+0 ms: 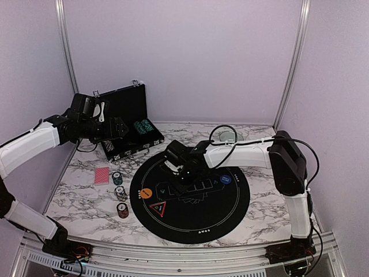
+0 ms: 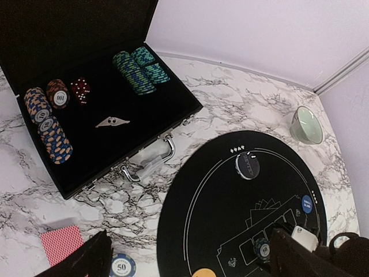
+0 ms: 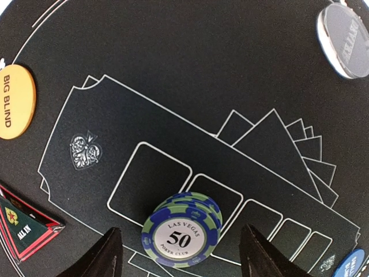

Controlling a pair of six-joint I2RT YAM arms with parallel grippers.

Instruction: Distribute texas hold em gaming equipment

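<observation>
near the bases, chip stacks (image 1: 121,194) and cards (image 1: 101,175) sat beside the mat (image 1: 230,208). mid-mat, the right gripper (image 3: 180,231) held spread fingers either side of a 50 stack (image 3: 181,236), not touching. beyond, the left gripper (image 1: 119,128) hung wide, empty; case (image 2: 115,109) chips (image 2: 141,70) looked undistributed.

Four chip stacks (image 1: 121,193) outside the case (image 1: 124,104), three button discs (image 1: 146,193): orange, blue, white. One pile of red-backed cards (image 1: 101,175), one triangular marker (image 1: 157,209), one bowl (image 2: 305,125), one round mat (image 1: 230,208).
</observation>
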